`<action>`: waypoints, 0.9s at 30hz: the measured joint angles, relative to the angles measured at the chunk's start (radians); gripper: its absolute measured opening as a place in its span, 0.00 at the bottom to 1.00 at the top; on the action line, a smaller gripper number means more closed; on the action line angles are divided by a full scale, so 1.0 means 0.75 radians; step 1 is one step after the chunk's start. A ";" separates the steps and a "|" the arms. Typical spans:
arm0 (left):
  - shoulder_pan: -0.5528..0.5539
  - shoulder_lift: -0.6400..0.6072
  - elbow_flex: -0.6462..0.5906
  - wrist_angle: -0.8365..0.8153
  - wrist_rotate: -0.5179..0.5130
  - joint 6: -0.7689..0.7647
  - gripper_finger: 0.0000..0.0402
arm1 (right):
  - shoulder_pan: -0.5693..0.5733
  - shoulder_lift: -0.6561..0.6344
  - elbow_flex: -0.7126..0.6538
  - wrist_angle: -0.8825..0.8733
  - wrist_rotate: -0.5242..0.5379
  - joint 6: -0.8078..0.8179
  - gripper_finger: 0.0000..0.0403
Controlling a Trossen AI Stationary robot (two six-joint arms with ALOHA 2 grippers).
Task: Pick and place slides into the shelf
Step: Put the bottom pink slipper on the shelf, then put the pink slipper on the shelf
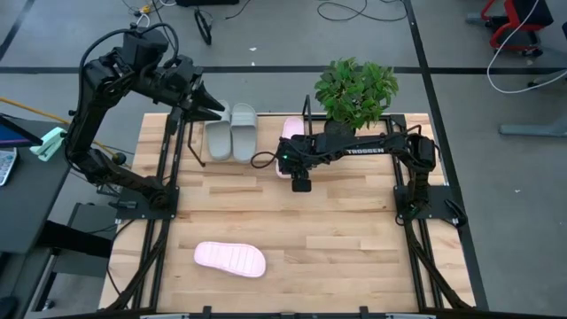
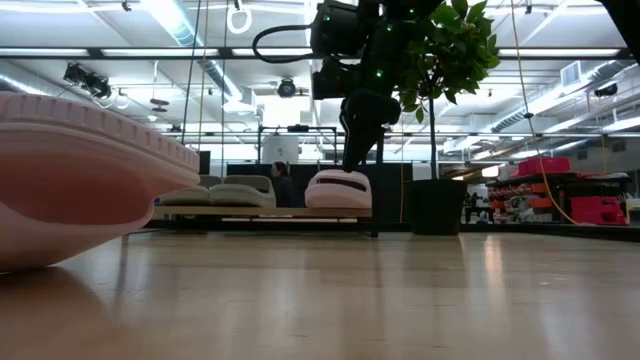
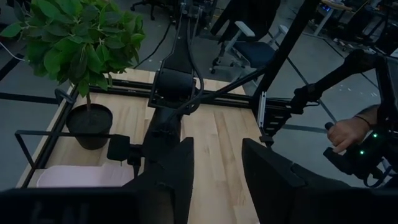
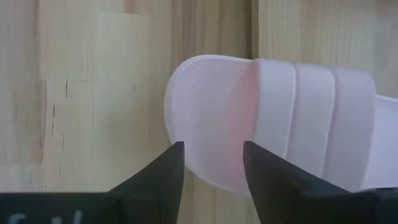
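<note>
- Here, the right gripper [image 4: 211, 165] hovers spread over a pink slide [image 4: 273, 118] on the shelf [image 1: 306, 111].
- Left gripper [image 1: 213, 106] spread above the green slides [image 1: 232, 131].
- Another pink slide [image 1: 230, 259] lies near-left on the tabletop [image 1: 337, 230].

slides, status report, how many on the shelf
Three slides on shelf: two green, one pink. Right gripper open over it. Left gripper open, empty. Last pink slide on table.

"TROSSEN" in white — along the right arm [image 1: 359, 149] — no other legible text
</note>
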 joint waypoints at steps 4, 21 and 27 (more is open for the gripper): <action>0.000 0.000 0.000 0.000 0.000 0.008 0.34 | 0.027 0.000 0.000 -0.001 0.004 0.001 0.40; -0.141 0.001 0.000 -0.138 -0.231 0.028 0.34 | 0.626 0.000 -0.001 0.008 -0.223 0.146 0.26; -0.380 0.001 0.000 -0.133 -0.477 -0.071 0.31 | 0.861 0.000 -0.001 0.101 0.079 0.173 0.26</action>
